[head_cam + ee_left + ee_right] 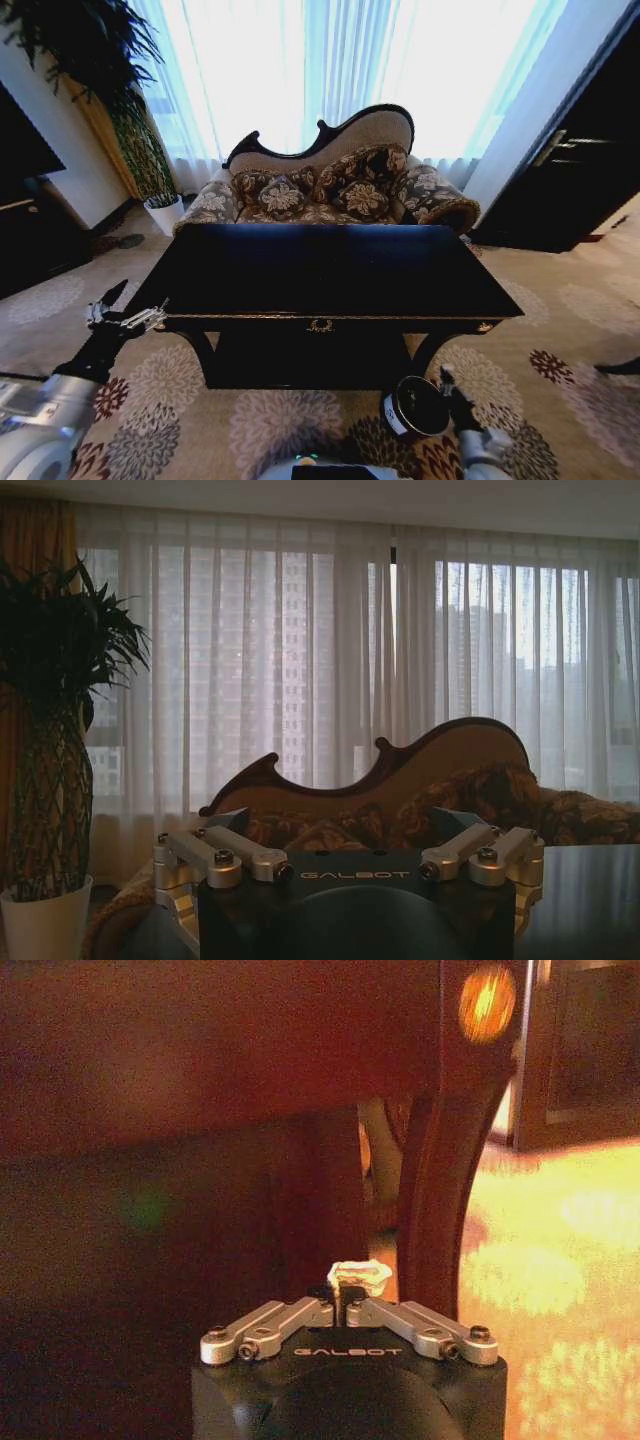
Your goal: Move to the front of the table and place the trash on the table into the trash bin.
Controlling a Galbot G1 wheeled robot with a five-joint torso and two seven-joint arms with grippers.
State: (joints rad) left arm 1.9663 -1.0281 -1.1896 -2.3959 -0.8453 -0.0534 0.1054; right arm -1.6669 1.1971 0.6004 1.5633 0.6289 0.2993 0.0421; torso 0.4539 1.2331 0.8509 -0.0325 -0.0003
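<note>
Table: a glossy black console table (330, 270) fills the middle of the head view. It has thin gold trim along the front edge, a gold emblem (320, 325) at front centre, and curved legs. Its top looks bare and dark.

Trash bin: a small dark cylindrical bin (413, 407) with a white label on its side. It sits on the carpet at the lower right of the head view, below the table's front edge and near its right front leg.

Right gripper: the right gripper (447, 384) is low in the frame, just beside the bin's rim. In the right wrist view the gripper (343, 1298) has its fingers drawn together, pinching a small crumpled white paper scrap (361, 1277). A curved table leg (455, 1160) rises just past it.

Left gripper: the left gripper (128, 318) is at the lower left of the head view, level with the table's left front corner and just beside it. In the left wrist view its fingers (222, 858) are spread wide apart, with nothing between them.

Surroundings: a patterned brown sofa (330, 190) stands behind the table, before bright sheer curtains (330, 70). A potted plant in a white pot (165, 213) is at the upper left. The carpet (280, 420) has a floral pattern.
</note>
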